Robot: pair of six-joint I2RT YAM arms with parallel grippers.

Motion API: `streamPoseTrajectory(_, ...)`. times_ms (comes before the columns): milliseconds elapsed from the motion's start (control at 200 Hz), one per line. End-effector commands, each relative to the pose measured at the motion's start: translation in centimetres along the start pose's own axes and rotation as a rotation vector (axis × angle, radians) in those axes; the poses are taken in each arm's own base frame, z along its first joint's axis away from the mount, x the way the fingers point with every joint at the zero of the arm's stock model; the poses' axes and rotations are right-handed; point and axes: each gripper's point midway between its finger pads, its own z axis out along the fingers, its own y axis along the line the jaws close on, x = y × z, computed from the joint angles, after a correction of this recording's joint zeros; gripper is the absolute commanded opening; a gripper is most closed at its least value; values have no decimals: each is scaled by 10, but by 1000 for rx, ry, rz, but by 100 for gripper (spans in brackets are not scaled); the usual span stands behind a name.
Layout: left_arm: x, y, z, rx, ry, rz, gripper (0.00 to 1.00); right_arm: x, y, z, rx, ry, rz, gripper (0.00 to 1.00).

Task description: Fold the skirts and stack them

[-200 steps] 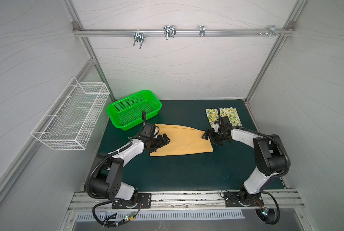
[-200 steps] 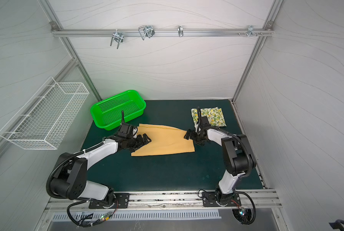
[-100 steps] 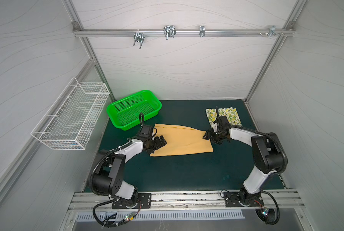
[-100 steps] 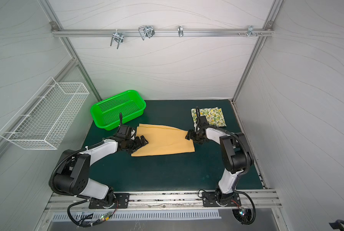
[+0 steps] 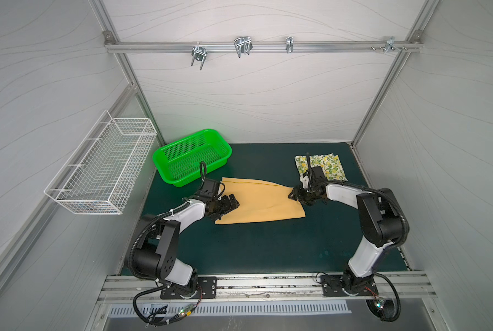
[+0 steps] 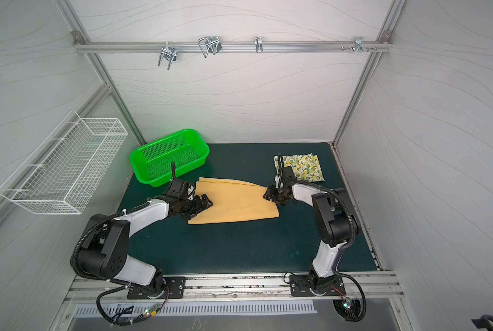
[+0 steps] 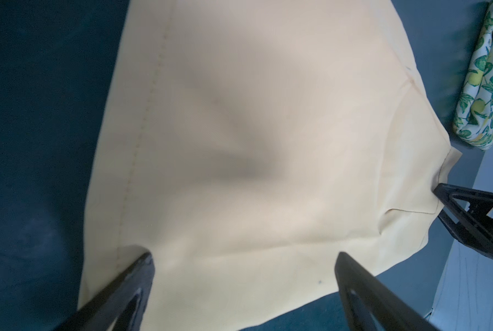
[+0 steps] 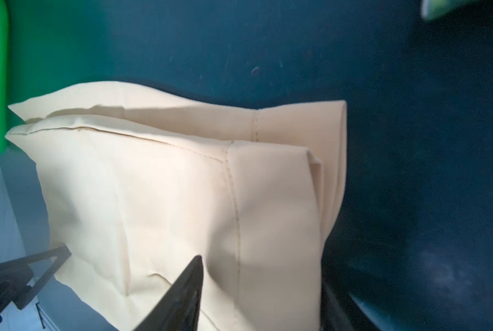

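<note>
Our left gripper (image 5: 229, 202) hung over the left end of the mustard skirt (image 5: 262, 203), released. The left wrist view showed its fingers spread wide above the cloth with nothing between them (image 7: 245, 258). Our right gripper (image 5: 295, 195) sat at the opposite, narrower end, on the far part of that edge. In the right wrist view its jaws stood partly apart with the stitched band of the skirt lying between them (image 8: 262, 275). We could not tell whether they already had a hold on the fabric.

The mustard skirt lay flat on the tabletop (image 5: 268, 252), in the middle and toward the far edge. Its long axis ran from the left edge toward the right edge, so it lay directly between our two grippers with one end at each. We judged that the coming fold turned on this. Either end could be carried along that axis onto the other, and only the carrying arm would have to cross the middle.

The lemon-print skirt (image 5: 325, 169) rested as a compact, seemingly folded bundle in the far right corner, just behind our right wrist and apart from the mustard one. Our right arm was clearly the nearer one for stacking. The green basket (image 5: 192, 156) stood toward the far left corner, just beyond our left wrist, with no cloth showing in it.
</note>
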Motion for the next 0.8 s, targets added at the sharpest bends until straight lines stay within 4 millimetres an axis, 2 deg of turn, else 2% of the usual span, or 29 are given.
streamPoseTrajectory(0, 3, 4, 7, -2, 23, -3, 99, 44, -17, 20, 37, 145, 59, 55)
streamPoseTrajectory(75, 4, 3, 8, 1, 27, -6, 99, 41, -15, 18, 33, 133, 57, 46)
streamPoseTrajectory(160, 5, 3, 7, 3, 29, -6, 99, 37, -11, 14, 23, 117, 57, 30)
streamPoseTrajectory(435, -3, -10, -4, 34, 9, 10, 99, 19, 2, -4, 17, 71, 11, 4)
streamPoseTrajectory(555, -12, -30, -16, 94, -13, 21, 99, 9, 6, -20, 47, 34, -35, 0)
streamPoseTrajectory(795, -22, -82, -36, 223, -55, 78, 99, -12, 17, -58, 104, -44, -125, 0)
